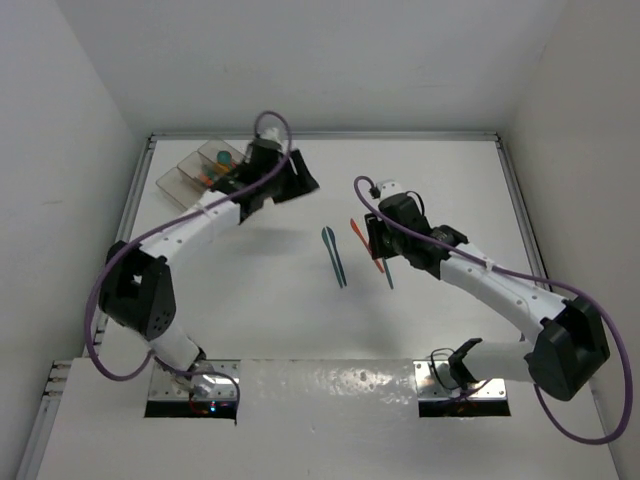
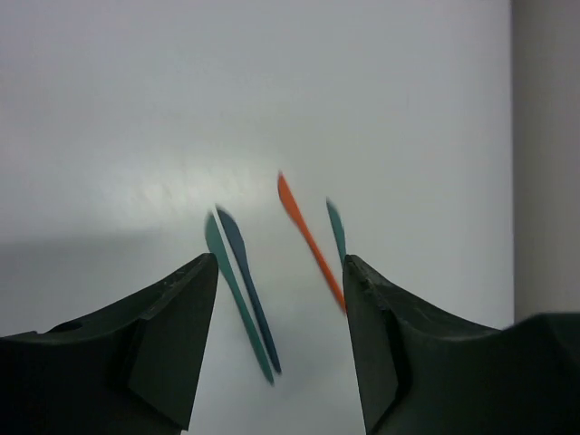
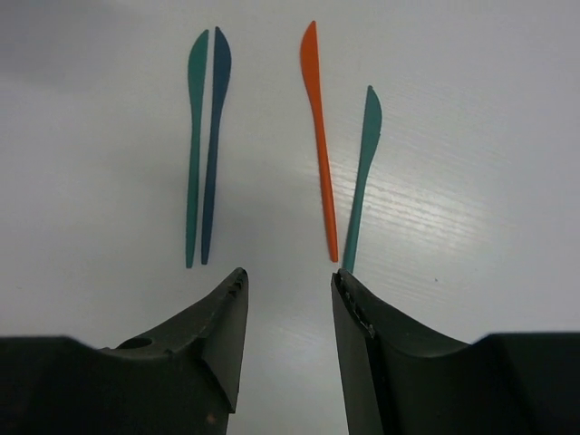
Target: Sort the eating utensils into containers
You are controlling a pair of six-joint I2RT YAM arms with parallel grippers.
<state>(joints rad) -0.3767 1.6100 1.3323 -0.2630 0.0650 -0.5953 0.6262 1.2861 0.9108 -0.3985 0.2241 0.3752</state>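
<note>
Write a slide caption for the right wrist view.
Open right gripper before four knives: teal knife beside blue knife, orange knife beside second teal knife.

The left arm [image 1: 195, 225] and right arm [image 1: 495, 285] share one build: white tubular links joined by bulky black joint housings, each bolted to a shiny metal base plate [image 1: 190, 392]. A purple cable [image 1: 88, 330] loops loosely along each arm from base to wrist. The left gripper [image 2: 281, 272] and right gripper [image 3: 288, 281] carry dark, matte, wedge-shaped fingers [image 2: 172, 344] tapering to blunt tips.
</note>
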